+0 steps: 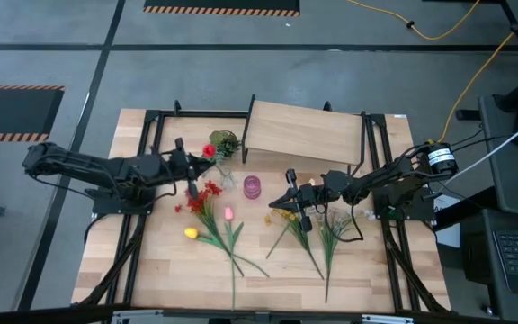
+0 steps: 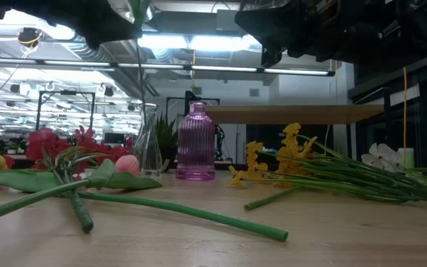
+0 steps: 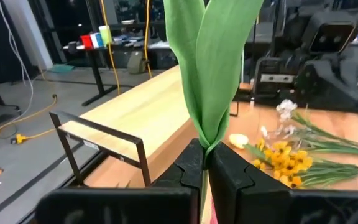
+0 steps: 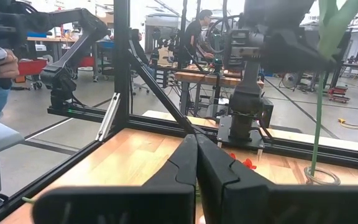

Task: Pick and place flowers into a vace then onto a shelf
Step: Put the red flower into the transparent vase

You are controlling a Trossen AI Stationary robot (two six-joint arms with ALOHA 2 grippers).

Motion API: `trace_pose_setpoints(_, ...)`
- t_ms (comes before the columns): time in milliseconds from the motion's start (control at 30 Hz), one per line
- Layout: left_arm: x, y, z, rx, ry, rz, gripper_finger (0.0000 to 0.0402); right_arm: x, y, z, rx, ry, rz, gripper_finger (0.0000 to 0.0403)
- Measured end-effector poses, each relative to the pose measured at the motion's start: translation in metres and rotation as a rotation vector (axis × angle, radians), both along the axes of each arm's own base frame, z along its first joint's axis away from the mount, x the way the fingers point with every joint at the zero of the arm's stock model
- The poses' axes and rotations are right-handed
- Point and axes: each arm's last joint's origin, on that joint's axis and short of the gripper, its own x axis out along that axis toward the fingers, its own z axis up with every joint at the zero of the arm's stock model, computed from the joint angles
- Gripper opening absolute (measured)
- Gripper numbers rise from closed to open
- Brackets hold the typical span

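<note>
High view shows the left gripper (image 1: pixel 190 167) pinching one flower stem (image 3: pixel 209 68) over a clear vase (image 1: pixel 226 171), the right gripper (image 1: pixel 293 199) pressed together and empty, most flowers (image 1: pixel 212 220) on the table, and the shelf (image 1: pixel 302 131) bare.

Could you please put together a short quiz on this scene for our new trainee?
1. True or false: the pink vase stands on the shelf.
2. Which blossoms lie nearest the right gripper? A yellow, B blue, C purple.
3. What do the left gripper's jaws clamp?
Key: 1 false, it stands on the tabletop in front of the shelf. 2 A, the yellow blossoms. 3 a green flower stem, with the jaws shut on it.
</note>
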Motion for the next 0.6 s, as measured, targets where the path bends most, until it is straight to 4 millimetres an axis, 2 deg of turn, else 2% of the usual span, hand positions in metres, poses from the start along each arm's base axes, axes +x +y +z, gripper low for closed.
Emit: trace_pose_setpoints(600, 0.020, 0.000, -0.020, -0.026, 0.090, 0.087, 0.0015, 0.000, 0.000, 0.000, 0.003, 0.001, 0.000, 0.0006)
